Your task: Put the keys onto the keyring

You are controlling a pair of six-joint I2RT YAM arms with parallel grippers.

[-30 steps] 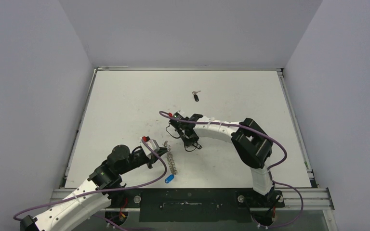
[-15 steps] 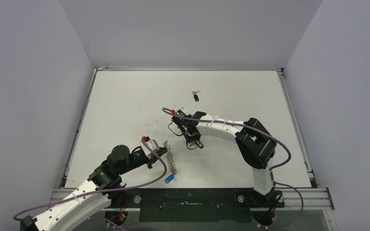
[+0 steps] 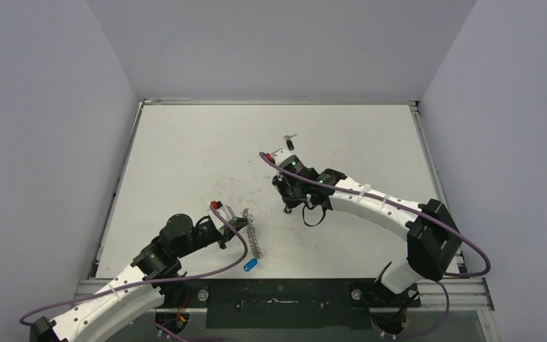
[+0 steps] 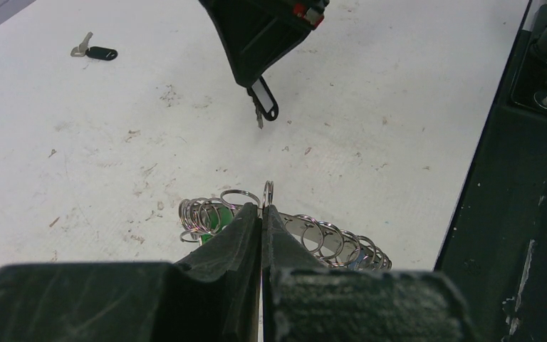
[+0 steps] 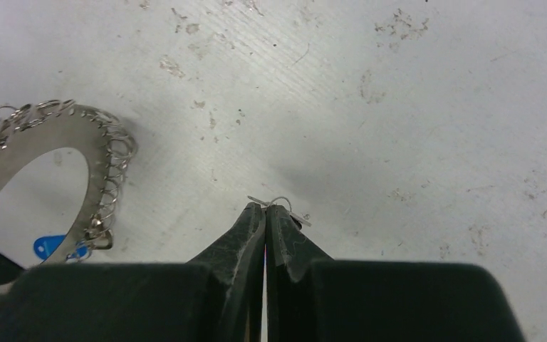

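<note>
While left claw (image 4: 262, 208) clenches large silvery loop-rimmed metal keyring (image 4: 320, 235), right claw (image 5: 266, 210) grips dangling black-headed silver key (image 4: 263, 107); keyring to near-left.

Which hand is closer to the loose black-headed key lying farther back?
Right. The right hand, gripping another key, is just this side of the loose key; the left hand is near-left, shut on the keyring.
</note>
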